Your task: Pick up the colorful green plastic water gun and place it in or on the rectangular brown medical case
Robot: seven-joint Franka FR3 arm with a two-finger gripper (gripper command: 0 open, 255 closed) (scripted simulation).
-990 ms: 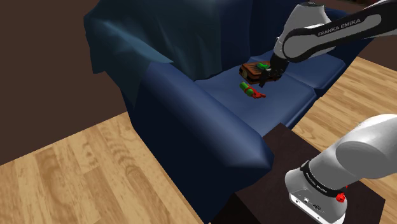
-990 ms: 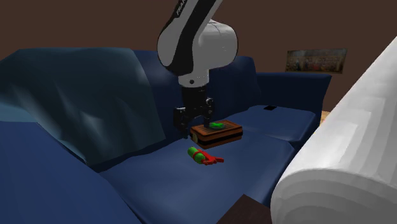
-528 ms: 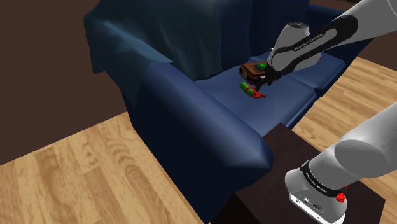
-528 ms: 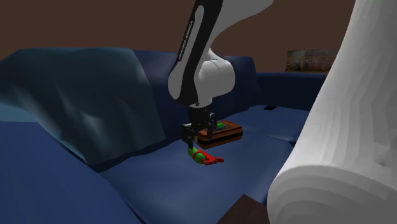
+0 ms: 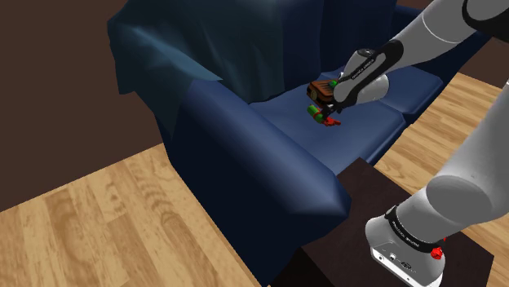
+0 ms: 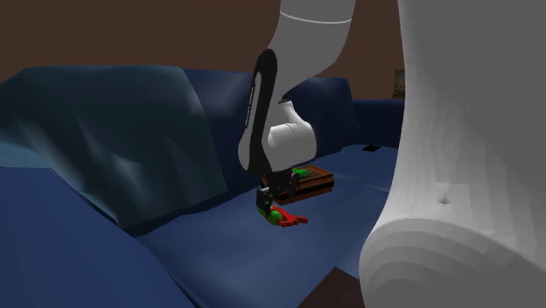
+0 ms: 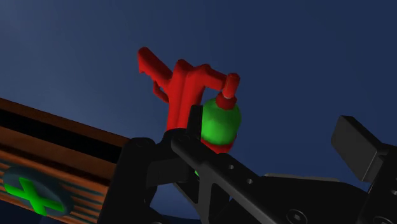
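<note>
1. gripper [image 7: 251, 139] low over the blue sofa [image 5: 245, 155] seat; jaws apart, clamped on nothing.
2. water gun [image 7: 188, 95]: red body, green tank. lies flat on the seat cushion, just ahead of the fingers [image 7: 357, 147], tank end nearest them. contact with either finger: cannot tell.
3. brown case [image 7: 54, 149] on the same cushion, just beside the gun, toward the backrest. green cross [image 7: 33, 192] on its lid.
4. teal blanket [image 5: 163, 41] draped over backrest and armrest.
5. wood floor [image 5: 98, 212] in front of the sofa.
</note>
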